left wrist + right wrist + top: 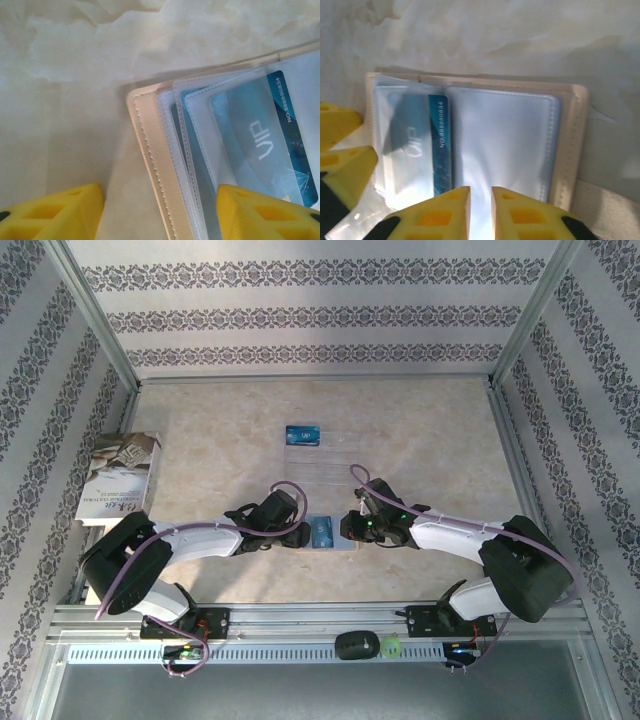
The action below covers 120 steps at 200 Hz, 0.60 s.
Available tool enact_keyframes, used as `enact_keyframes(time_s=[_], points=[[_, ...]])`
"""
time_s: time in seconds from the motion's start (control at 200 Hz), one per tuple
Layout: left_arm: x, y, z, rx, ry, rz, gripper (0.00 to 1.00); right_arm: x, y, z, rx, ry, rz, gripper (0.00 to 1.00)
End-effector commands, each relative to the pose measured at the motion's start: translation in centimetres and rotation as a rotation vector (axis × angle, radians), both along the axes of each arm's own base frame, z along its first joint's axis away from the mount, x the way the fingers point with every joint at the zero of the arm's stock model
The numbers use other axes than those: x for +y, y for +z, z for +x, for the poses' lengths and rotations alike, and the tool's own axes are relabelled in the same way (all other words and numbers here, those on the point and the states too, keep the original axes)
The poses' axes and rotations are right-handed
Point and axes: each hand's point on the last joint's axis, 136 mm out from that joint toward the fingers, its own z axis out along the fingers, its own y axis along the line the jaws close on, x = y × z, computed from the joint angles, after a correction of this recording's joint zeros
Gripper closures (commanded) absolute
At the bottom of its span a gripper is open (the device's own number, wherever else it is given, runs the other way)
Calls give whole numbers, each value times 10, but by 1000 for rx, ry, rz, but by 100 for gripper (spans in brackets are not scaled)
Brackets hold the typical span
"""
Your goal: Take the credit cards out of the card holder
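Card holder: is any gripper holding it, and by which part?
The right gripper is open above the card holder and holds nothing; the left gripper holds nothing either.

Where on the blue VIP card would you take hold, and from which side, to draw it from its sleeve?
Probably the bare strip with the printed number on the blue VIP card, beside the fold of the card holder. The rest lies under a cloudy sleeve, so come from the fold side, pinch that edge and draw it out flat.
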Motion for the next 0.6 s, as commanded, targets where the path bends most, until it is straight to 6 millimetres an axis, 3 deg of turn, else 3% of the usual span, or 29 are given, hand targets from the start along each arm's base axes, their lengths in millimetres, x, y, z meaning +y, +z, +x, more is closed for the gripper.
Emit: enact_keyframes(time_s=[0.0,0.18,0.415,0.595], points=[[8,-3,-10,18,-6,30,34,20,23,7,-54,80,72,77],[-3,15,-2,-27,-30,-10,34,33,16,4,-24,132,86,74],[-14,4,7,-16,-48,6,36,39,5,4,9,138,90,72],[0,-12,4,17,-20,84,37,40,3,6,17,131,95,71]])
